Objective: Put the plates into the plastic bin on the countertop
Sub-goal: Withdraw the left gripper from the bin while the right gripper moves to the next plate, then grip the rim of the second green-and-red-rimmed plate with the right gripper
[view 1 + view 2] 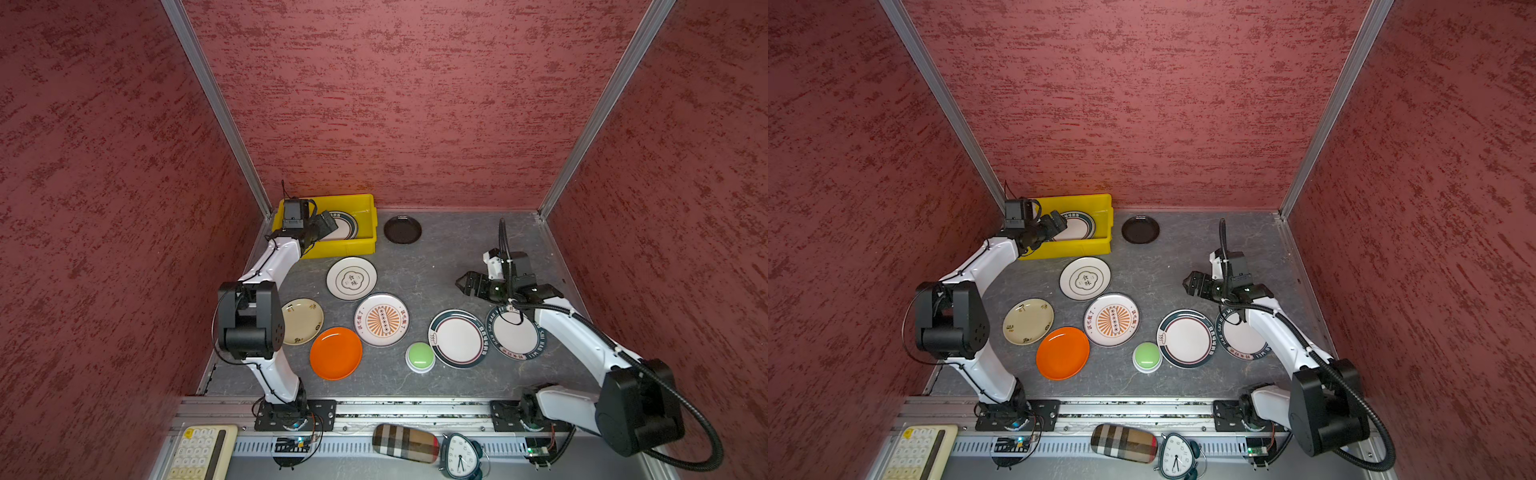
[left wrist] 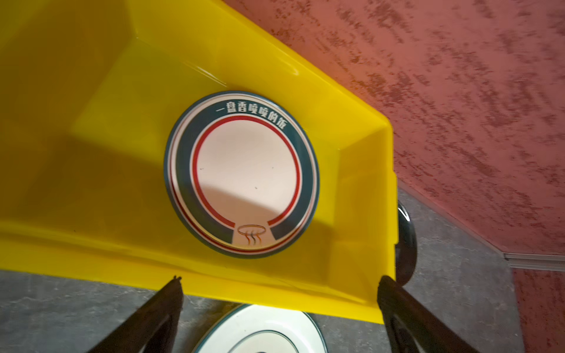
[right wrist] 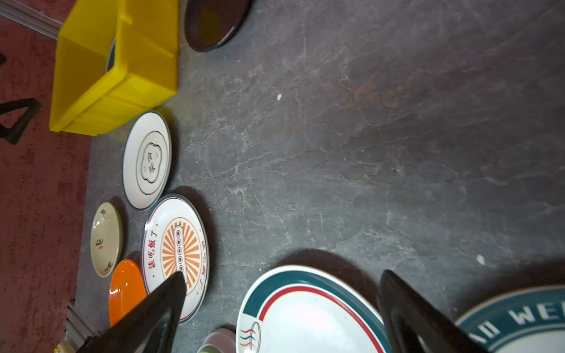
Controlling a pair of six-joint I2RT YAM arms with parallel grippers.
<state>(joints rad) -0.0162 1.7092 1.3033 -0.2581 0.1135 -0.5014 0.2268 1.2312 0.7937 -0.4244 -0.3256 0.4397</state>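
The yellow plastic bin stands at the back left of the countertop. One green-rimmed plate lies flat inside it. My left gripper hangs open and empty over the bin's near side, its fingers spread wide in the left wrist view. Several plates lie on the countertop: black, cloud-print, sunburst, cream, orange, green-rimmed and a lettered one partly under the right arm. My right gripper is open and empty above the countertop, just behind the green-rimmed plate.
A green dome button sits between the sunburst and green-rimmed plates. Red walls close in the back and both sides. Beyond the front rail lie a keypad, a plaid case and a clock.
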